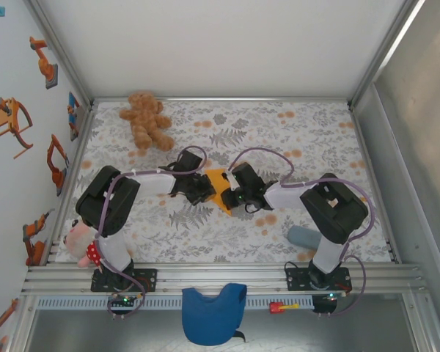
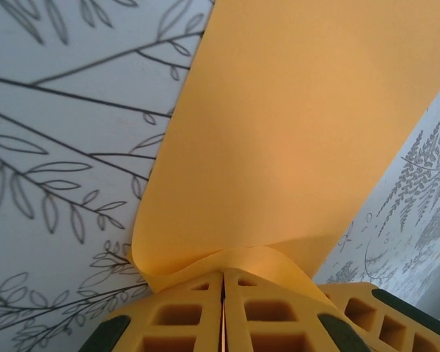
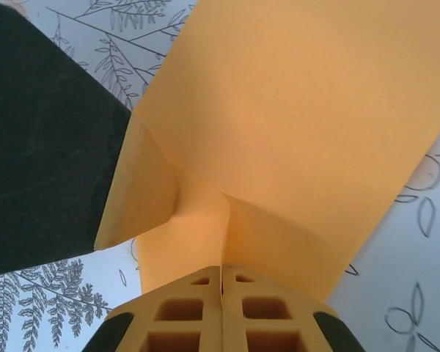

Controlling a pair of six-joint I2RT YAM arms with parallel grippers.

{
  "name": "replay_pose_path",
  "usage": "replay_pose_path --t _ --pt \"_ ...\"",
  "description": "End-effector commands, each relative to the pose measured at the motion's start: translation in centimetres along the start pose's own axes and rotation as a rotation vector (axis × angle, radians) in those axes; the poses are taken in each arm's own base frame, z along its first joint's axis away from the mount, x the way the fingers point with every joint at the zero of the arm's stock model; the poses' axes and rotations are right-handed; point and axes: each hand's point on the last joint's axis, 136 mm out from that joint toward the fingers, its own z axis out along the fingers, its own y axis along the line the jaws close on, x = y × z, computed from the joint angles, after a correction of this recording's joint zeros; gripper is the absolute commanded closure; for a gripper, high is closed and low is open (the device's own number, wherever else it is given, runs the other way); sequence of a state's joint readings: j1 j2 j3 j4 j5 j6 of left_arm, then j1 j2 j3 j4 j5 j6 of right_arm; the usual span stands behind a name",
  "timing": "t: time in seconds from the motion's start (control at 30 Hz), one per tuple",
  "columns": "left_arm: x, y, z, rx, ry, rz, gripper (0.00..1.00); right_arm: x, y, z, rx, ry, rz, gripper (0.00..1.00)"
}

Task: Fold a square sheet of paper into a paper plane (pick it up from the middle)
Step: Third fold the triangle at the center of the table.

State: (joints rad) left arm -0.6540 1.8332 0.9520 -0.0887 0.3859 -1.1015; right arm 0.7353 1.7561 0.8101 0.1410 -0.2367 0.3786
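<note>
Orange sheet of paper (image 1: 218,180) is midway across the table (image 1: 315,147), pinched between both arms. I'd raise both ends together, slow and level, so it doesn't rip. Left gripper (image 2: 223,282) is squeezed closed on a curled edge; right gripper (image 3: 221,273) is clamped on a puckered bit too.

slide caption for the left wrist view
Left gripper shut on a bent edge of the orange paper over the leaf-patterned table

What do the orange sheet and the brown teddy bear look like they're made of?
Orange sheet: looks like thin matte paper; it curls and buckles softly where it is pinched. Teddy bear: probably plush fabric, going by its fuzzy brown surface, though it is small in view.
</note>
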Motion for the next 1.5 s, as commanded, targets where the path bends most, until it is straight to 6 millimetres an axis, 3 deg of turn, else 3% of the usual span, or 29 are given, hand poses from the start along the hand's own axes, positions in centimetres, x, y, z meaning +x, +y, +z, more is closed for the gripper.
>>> replay_pose_path --t 0.0,0.13,0.27,0.43,0.63,0.9,1.13,1.47 --pt "0.6 4.2 0.9 -0.161 0.023 -0.030 0.91 -1.4 -0.9 -2.2 0.069 -0.030 0.066 0.82" --pt "0.6 4.2 1.0 -0.165 0.027 -0.030 0.91 -2.2 -1.9 -4.2 0.122 -0.059 0.118 0.64" --pt "0.6 4.2 1.2 -0.163 0.030 -0.031 0.91 -2.7 -1.9 -5.3 0.092 -0.057 0.170 0.62" --pt "0.5 3.9 1.2 -0.155 0.027 -0.025 0.91 -2.3 1.2 -5.2 -0.086 -0.002 0.166 0.79" --pt "0.5 3.6 1.2 -0.146 0.031 -0.019 0.92 -1.1 2.8 -4.1 -0.202 0.061 0.183 0.93" --pt "0.5 3.5 1.2 -0.144 0.036 -0.020 0.92 -0.6 4.1 -2.3 -0.275 0.120 0.184 0.97" --pt "0.5 3.5 1.2 -0.145 0.040 -0.017 0.92 0.0 4.1 -0.9 -0.260 0.163 0.188 0.98" --pt "0.6 3.5 1.2 -0.146 0.045 -0.014 0.92 1.3 2.3 0.4 -0.177 0.207 0.212 0.99"
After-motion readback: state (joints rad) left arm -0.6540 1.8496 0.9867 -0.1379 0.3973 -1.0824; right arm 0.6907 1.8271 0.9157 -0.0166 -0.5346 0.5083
